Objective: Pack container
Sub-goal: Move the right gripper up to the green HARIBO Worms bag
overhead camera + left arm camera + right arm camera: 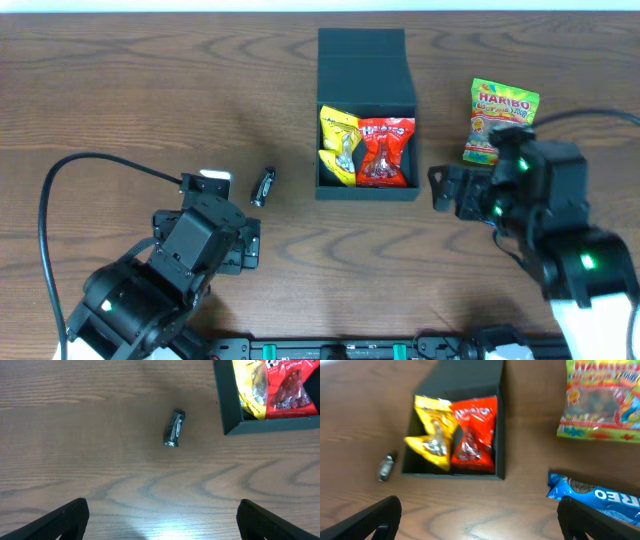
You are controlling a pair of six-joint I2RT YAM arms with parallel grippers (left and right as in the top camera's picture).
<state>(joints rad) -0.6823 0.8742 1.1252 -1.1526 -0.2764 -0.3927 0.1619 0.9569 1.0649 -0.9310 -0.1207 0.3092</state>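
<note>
Ahead of the spread right pincer (pixel 480 512) lies the open container (pixel 465 382).

The overhead camera looks straight down on the whole tabletop (pixel 120 80). Both wrist cameras sit closer, looking down from the left and right sides; each also catches the open container (pixel 366 60) and a small dark packet (pixel 263 186).

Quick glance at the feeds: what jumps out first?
The open black box at top centre, with a yellow packet and a red packet side by side inside. A bright Haribo bag lies right of it; a small dark packet lies left of it.
</note>
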